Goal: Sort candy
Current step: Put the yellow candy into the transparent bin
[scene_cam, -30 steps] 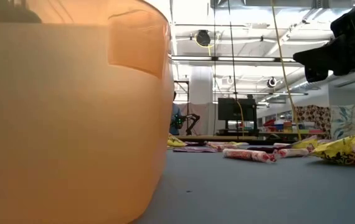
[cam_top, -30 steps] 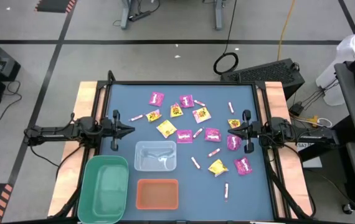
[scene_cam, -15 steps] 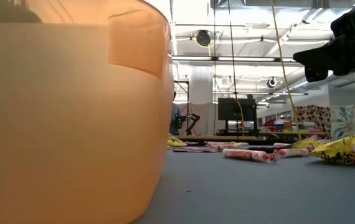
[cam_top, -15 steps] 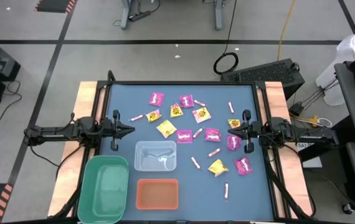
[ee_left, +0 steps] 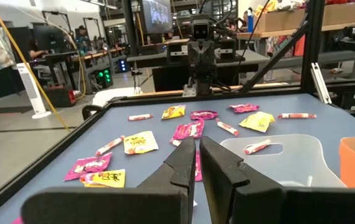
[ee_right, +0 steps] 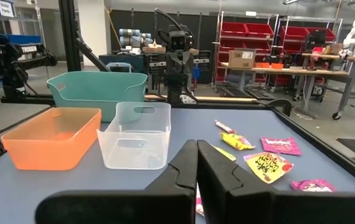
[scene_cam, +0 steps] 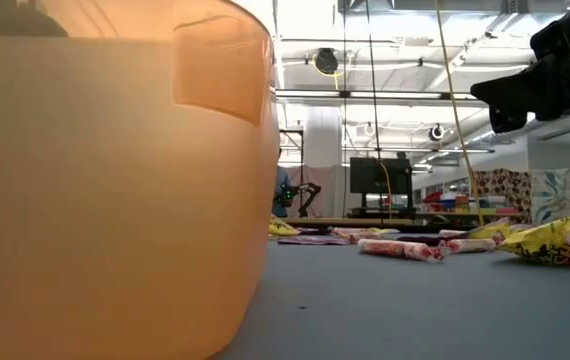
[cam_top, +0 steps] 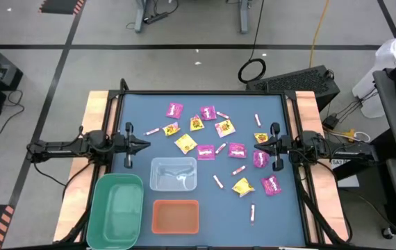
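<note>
Blue worktop (cam_top: 135, 104) filled the middle of the high view, and we saw the candy (cam_top: 215, 149) scattered from its centre out toward 3 o'clock, with none yet in the bins. The green bin (cam_top: 114, 208), the clear bin (cam_top: 174, 173) and the orange bin (cam_top: 176, 217) sat between 6 and 8 o'clock.

Our right end effector (cam_top: 258, 145) hovered at the 3 o'clock edge, fingers pressed together, holding nothing. A magenta packet (cam_top: 259, 159) lay just beside its tip toward 6 o'clock, and a yellow packet (cam_top: 260, 138) just beside it toward 12 o'clock.

Our left end effector (cam_top: 147, 144) waited at 9 o'clock, fingers nearly together and empty. Its nearest pieces, a stick (cam_top: 152, 130) and a yellow packet (cam_top: 185, 144), lay farther off toward the centre.

We judged the right arm nearer to most of the pile, so the first pick looked like its job. Sticks pointed every which way, so each would need its own wrist turn.
</note>
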`<move>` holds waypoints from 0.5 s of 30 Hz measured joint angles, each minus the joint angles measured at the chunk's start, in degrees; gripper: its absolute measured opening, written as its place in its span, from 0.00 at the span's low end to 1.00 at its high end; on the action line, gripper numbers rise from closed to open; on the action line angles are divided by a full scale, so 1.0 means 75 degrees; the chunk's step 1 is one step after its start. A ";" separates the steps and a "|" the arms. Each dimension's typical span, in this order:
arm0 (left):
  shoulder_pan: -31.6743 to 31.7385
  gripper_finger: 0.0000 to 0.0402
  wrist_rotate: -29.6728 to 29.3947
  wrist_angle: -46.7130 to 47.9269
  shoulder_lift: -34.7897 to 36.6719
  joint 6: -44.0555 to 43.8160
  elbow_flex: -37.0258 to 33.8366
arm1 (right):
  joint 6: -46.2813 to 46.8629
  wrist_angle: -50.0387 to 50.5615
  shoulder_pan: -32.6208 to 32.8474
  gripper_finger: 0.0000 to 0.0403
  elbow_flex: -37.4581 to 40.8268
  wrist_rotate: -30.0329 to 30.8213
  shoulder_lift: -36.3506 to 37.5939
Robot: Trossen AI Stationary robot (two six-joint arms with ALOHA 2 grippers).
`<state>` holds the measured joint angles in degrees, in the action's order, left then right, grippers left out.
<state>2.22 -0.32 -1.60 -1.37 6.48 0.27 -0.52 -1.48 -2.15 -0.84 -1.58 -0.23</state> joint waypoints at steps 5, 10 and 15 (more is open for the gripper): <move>0.0001 0.08 -0.0004 0.0001 0.0000 -0.0003 -0.0002 | 0.0013 0.0009 0.0000 0.00 0.0000 0.0000 0.0000; 0.0003 0.08 -0.0032 -0.0004 0.0000 -0.0003 -0.0003 | 0.0463 0.0050 0.0000 0.00 0.0000 0.0003 -0.0042; 0.0001 0.08 -0.0029 -0.0004 0.0000 -0.0005 -0.0002 | 0.0299 -0.0020 -0.0001 0.00 -0.0160 0.0009 -0.0052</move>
<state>2.22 -0.54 -1.63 -1.37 6.44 0.26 1.72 -1.63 -2.16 -2.05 -1.52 -0.62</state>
